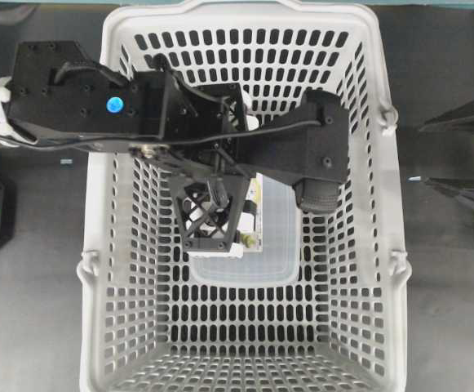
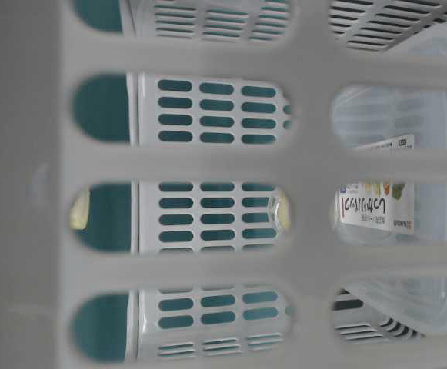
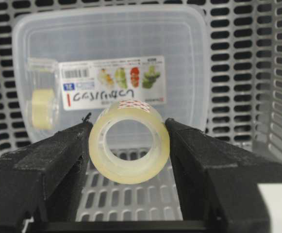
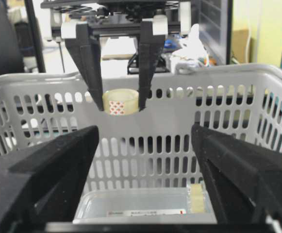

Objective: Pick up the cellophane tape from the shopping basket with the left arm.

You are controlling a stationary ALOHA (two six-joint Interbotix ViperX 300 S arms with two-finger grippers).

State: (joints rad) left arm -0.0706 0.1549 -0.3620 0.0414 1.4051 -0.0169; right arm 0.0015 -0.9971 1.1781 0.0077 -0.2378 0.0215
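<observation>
While lifted: one cellophane tape (image 3: 129, 145), clamped.

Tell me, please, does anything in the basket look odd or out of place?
One oddity: a second tape roll sits on the clear box on the shopping basket floor. The left hand holds the cellophane tape squarely, lifted near rim height. Nothing looks spilled or damaged.

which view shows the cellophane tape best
The left wrist view: the cellophane tape fills mid-frame, clamped between the left end effector fingers, hole facing the camera. The right wrist view shows it small, held just below the shopping basket rim. Overhead, the arm hides it. The table-level view shows mostly basket wall.
</observation>
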